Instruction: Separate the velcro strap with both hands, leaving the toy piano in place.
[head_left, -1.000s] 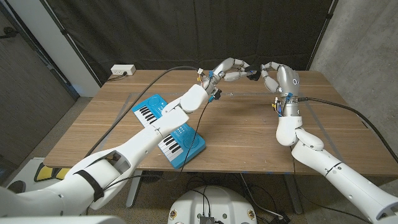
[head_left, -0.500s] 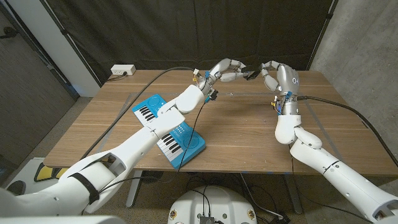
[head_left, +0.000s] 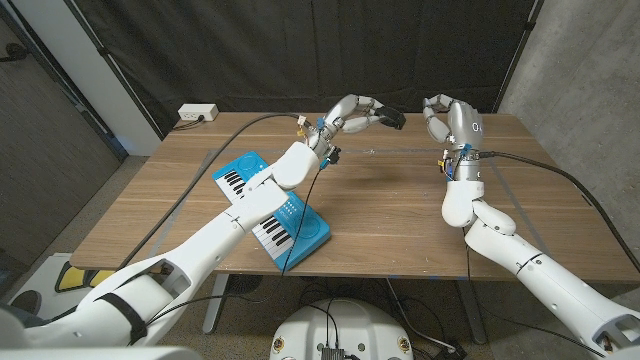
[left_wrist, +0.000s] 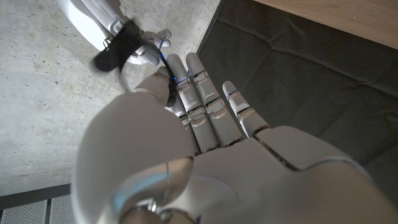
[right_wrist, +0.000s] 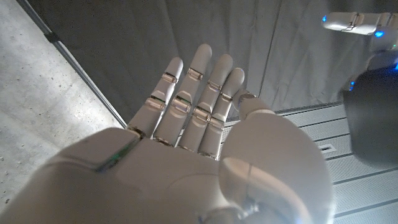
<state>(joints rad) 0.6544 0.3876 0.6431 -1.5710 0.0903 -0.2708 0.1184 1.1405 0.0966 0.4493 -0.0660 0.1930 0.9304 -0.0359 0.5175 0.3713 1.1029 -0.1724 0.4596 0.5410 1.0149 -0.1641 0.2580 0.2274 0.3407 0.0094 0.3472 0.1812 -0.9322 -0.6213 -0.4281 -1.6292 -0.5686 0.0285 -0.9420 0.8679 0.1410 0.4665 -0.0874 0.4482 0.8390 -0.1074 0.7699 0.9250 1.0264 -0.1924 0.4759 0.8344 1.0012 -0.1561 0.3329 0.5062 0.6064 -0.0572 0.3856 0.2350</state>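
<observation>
The black velcro strap (head_left: 393, 118) hangs above the table's far middle, pinched at the fingertips of my left hand (head_left: 356, 112). In the left wrist view the strap (left_wrist: 117, 51) sticks out past my left hand (left_wrist: 186, 143) toward the right hand's fingers (left_wrist: 93, 18). My right hand (head_left: 446, 118) is raised a short gap to the right of the strap, apart from it. In the right wrist view my right hand (right_wrist: 186, 137) has its fingers spread with nothing in them. The blue toy piano (head_left: 268, 206) lies on the table's left half, partly under my left forearm.
A white power strip (head_left: 197, 113) sits at the wooden table's (head_left: 390, 220) far left corner. A black cable (head_left: 200, 190) runs from the back across the table past the piano. A dark curtain hangs behind and a concrete wall stands at the right.
The two hands met on the strap a second ago. My left hand has drawn leftward with the strap, and my right hand no longer touches it, leaving a gap between them.
</observation>
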